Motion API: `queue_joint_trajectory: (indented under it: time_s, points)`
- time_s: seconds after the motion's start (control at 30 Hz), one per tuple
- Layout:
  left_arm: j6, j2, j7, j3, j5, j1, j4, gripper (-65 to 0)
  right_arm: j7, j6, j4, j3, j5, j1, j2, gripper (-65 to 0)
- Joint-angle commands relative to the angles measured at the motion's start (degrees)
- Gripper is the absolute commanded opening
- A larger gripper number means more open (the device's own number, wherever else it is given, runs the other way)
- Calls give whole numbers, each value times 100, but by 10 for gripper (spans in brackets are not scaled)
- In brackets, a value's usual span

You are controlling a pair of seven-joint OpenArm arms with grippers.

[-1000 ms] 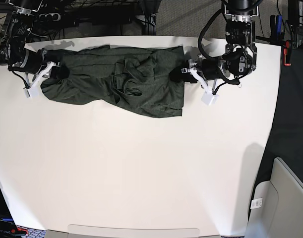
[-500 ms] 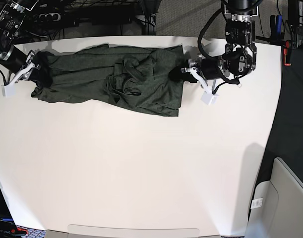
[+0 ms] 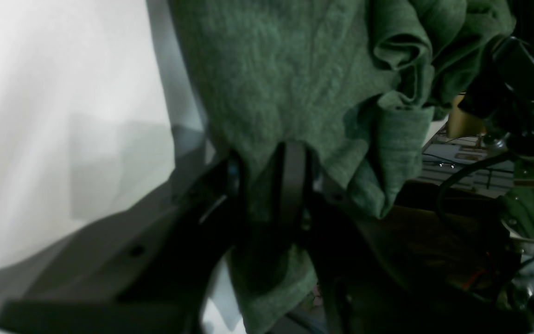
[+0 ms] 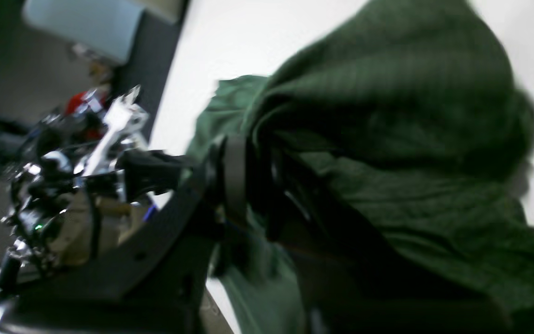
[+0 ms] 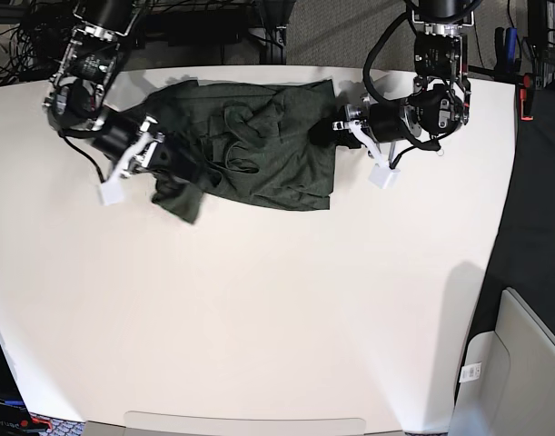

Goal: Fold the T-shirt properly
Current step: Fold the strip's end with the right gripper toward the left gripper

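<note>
The dark olive-green T-shirt lies crumpled along the far side of the white table. In the base view my right gripper is on the left, shut on the shirt's left end, which hangs bunched below it. The right wrist view shows those black fingers pinching green fabric. My left gripper is on the base view's right, shut on the shirt's right edge. In the left wrist view its fingers clamp the cloth, which drapes down between them.
A white tag block hangs from each wrist. Black cloth covers the floor to the right of the table, with a grey bin at the lower right. Cables and stands crowd the far edge.
My right gripper first drew the shirt's left end out to the left, then swung it back right and toward the front, bunching that end over the body. The left gripper stayed put.
</note>
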Motion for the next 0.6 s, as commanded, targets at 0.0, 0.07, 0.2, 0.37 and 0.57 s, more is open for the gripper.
queue_joint_trajectory:
  time_s: [0.0,0.07,0.2,0.37,0.57]
  points:
    - [1,-42,18,-14,-104,-48,63,-603,85,49,83,-105,107,159,-75,-643]
    - [1,-42,18,-14,-95,-48,63,-603,85,49,83,-308,-34,264,-286,-643]
    - [1,-42,9,-14,-95,-48,54,-603,85,49,83,-738,-166,440,-620,-643]
    - [18,-42,1,-14,-86,-48,45,-603,85,49,83,-1213,-421,660,-1023,-642]
    - [18,-42,1,-14,-86,-48,45,-603,93,49,74,-1837,-799,836,-1023,-642]
